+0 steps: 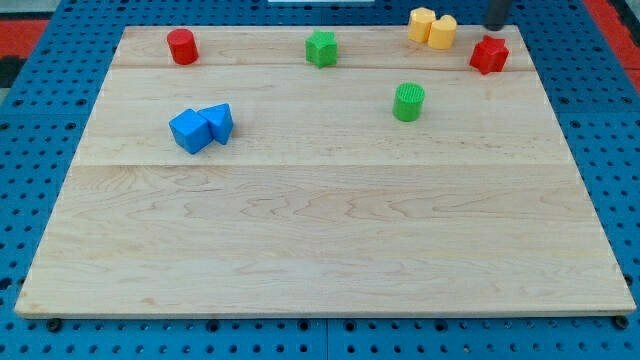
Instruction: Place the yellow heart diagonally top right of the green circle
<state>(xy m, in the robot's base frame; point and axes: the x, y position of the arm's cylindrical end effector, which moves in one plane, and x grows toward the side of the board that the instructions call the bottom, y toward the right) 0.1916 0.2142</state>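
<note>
Two yellow blocks touch each other at the view's top right, one (421, 23) to the left and one (443, 31) to the right; the right one is the heart. The green circle (408, 102) stands below and slightly left of them, apart from them. My tip (496, 27) is at the view's top right, right of the yellow pair and just above the red star-like block (489, 54). It touches no block that I can see.
A green star-like block (321, 48) sits at top centre. A red cylinder (182, 46) is at the top left. Two blue blocks (190, 131) (218, 122) touch at the left. The wooden board (320, 250) lies on a blue pegboard.
</note>
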